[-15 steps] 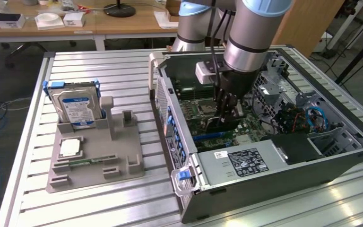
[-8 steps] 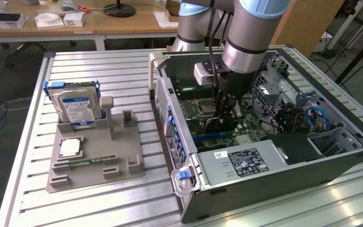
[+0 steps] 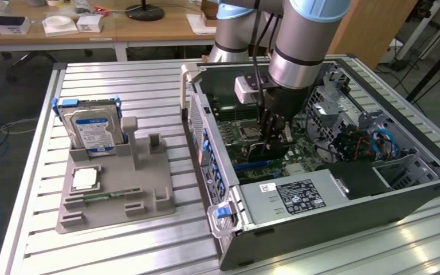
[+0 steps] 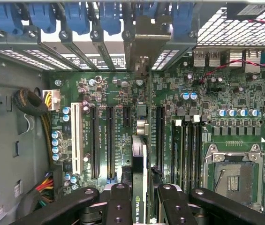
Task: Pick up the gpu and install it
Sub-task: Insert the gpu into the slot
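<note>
The gripper point(image 3: 272, 133) is half-closed, clamping the gpu point(image 4: 140, 154) edge-on by its flat faces. The card stands over the motherboard point(image 4: 170, 93), its long axis parallel to the motherboard's black slots point(image 4: 109, 140), bracket toward the motherboard's rear edge.

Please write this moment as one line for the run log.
gripper: shut on gpu | place: inside computer case, over motherboard | seated: cannot tell
</note>
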